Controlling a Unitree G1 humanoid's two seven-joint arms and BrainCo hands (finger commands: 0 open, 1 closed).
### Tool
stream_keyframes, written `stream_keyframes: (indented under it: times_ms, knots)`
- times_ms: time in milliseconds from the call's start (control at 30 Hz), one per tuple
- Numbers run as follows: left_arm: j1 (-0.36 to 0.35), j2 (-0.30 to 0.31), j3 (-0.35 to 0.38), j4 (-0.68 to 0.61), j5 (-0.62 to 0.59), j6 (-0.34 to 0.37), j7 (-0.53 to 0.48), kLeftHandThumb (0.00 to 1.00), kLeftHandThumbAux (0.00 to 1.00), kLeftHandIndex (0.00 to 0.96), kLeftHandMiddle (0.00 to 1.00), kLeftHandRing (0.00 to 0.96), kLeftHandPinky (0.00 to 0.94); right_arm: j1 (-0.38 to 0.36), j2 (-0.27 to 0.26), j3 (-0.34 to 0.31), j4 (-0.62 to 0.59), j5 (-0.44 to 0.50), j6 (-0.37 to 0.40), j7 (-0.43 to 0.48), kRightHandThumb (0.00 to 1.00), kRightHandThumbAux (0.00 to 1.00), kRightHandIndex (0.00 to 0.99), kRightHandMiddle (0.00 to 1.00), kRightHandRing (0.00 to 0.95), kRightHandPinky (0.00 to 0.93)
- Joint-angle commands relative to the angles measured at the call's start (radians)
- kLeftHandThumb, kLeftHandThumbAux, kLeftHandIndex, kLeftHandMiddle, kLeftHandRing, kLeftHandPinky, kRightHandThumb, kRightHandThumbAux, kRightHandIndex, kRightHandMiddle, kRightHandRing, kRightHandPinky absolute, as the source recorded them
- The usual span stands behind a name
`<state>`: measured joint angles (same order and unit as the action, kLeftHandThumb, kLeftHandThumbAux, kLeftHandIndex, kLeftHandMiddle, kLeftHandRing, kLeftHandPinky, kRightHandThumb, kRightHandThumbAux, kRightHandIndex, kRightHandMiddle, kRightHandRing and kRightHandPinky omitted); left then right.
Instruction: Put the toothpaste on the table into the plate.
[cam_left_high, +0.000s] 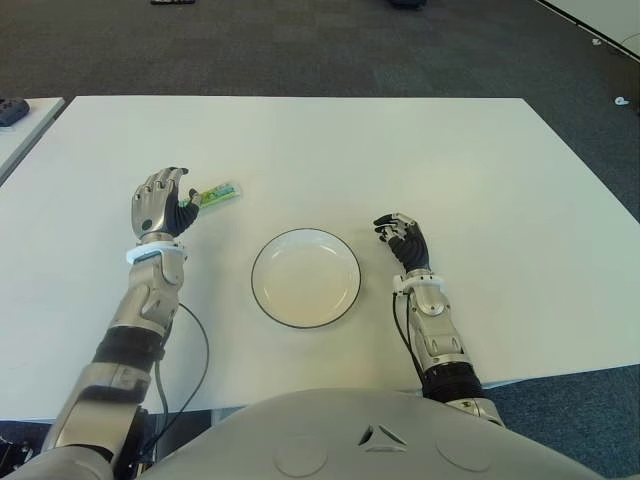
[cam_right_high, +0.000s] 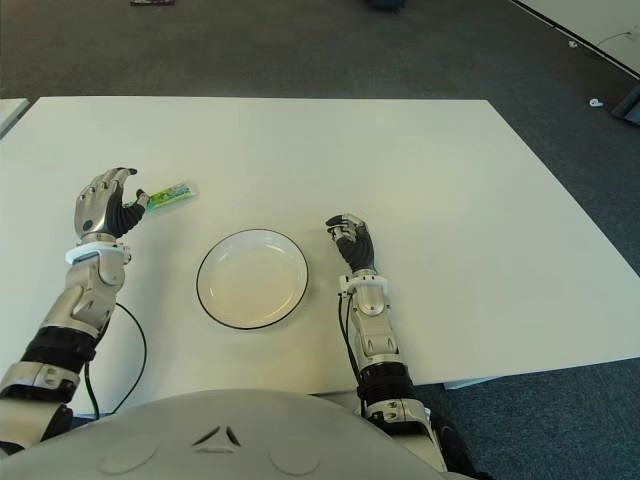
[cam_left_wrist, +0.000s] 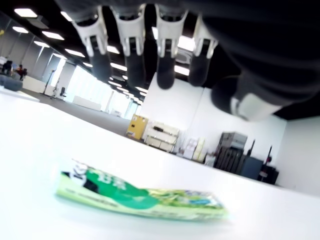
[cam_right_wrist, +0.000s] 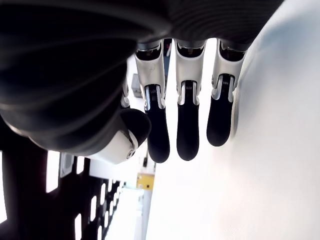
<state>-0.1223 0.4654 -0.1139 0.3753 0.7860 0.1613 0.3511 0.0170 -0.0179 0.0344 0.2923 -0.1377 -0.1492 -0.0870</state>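
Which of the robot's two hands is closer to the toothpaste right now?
The left hand: its open fingers hover just beside the green toothpaste, left of the plate. The right hand shows on the plate's opposite side.

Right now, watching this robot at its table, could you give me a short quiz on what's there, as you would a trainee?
1. True or false: the green toothpaste tube already lies in the round white plate.
2. Which hand is nearest the tube? A) left hand B) right hand
3. Fill in: the left hand's fingers are ____ above the tube, holding nothing.

Key: 1 false, it lies on the white table; 2 A; 3 open.
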Motion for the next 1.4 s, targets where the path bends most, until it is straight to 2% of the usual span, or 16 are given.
stream_keyframes:
  times_ms: [33,333,633,833,1133,1400]
  knots:
    - [-0.082,0.073,-0.069,0.121,0.058,0.037,-0.07,0.549,0.24,0.009,0.013,0.009,0.011,-0.008,0.002,-0.006,0.017,0.008,0.007,-0.004,0.706,0.733,0.417,0.415,0.394,0.4]
    - [-0.203,0.153,-0.149,0.342,0.064,-0.001,-0.096,0.508,0.144,0.0,0.0,0.0,0.0,-0.001,0.001,-0.013,0.023,0.01,-0.004,-0.009,0.706,0.733,0.416,0.403,0.387,0.396]
    - [-0.3,0.18,-0.25,0.522,0.083,-0.036,-0.063,0.493,0.108,0.0,0.0,0.0,0.0,0.01,0.003,-0.018,0.015,0.011,-0.006,-0.01,0.708,0.733,0.416,0.396,0.38,0.394]
    - [-0.365,0.196,-0.35,0.621,0.122,-0.067,-0.115,0.496,0.098,0.0,0.0,0.0,0.0,0.019,0.007,-0.017,0.0,0.007,0.006,-0.014,0.708,0.733,0.416,0.395,0.381,0.395]
    - [-0.422,0.22,-0.459,0.702,0.158,-0.136,-0.195,0.49,0.114,0.0,0.0,0.0,0.0,0.031,0.009,-0.014,-0.016,0.004,0.009,-0.019,0.709,0.733,0.417,0.396,0.381,0.397]
    - [-0.446,0.262,-0.544,0.695,0.196,-0.195,-0.271,0.487,0.124,0.0,0.0,0.0,0.0,0.038,0.012,-0.012,-0.026,0.007,0.012,-0.016,0.709,0.733,0.416,0.397,0.382,0.396]
